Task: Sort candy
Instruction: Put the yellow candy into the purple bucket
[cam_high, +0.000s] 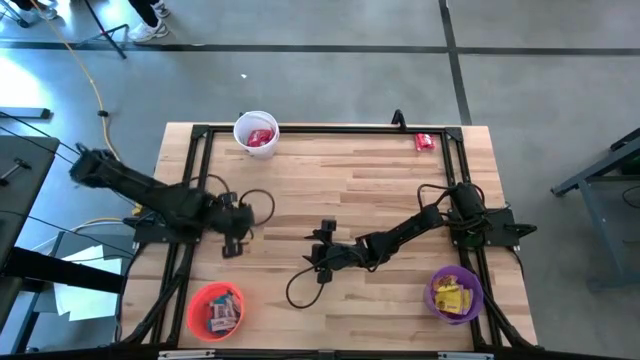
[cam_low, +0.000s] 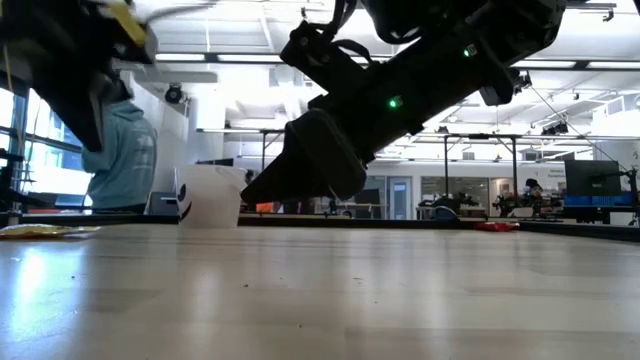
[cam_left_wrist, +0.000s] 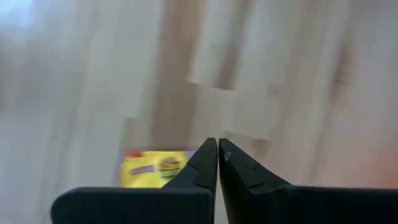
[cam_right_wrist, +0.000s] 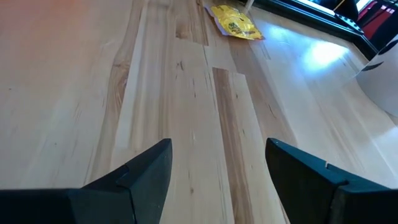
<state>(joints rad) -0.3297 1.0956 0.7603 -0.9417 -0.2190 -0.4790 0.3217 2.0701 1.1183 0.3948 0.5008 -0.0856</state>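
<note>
**Left gripper shut, yellow packet looks missed**

Left gripper (cam_left_wrist: 217, 146) is over the left part of the worktop (cam_high: 350, 190), fingers fully closed, tips meeting w/ nothing visible between them. In the left wrist view a yellow packet (cam_left_wrist: 158, 168) lies flat on the wood just beside and partly behind one finger, not clamped as far as I can tell. Judgement: grasp may have slipped off the edge.

Right gripper (cam_right_wrist: 217, 163) hangs low near worktop centre, jaws wide apart, empty. Its wrist view shows a yellow packet (cam_right_wrist: 235, 22) lying farther off on bare wood.

Where candy is: red pcs in the white cup (cam_high: 256, 133) at the far edge, mixed pcs in the orange cup (cam_high: 215, 310) near left corner, yellow ones in the purple cup (cam_high: 456, 295) near right corner. One red packet (cam_high: 425, 142) loose by the far right corner. So sorting seems mostly done; a couple of strays left.

Risks from here:
- Left arm lifts w/ no packet: wasted trip to a cup.
- Thin flat wrapper hard to pinch; closed tips may only push it along the wood.
- Yellow belongs in the purple cup on the right arm's side; both arms heading there could cross, cables trail near centre.
- Red stray sits by the frame rail, awkward reach.
</note>
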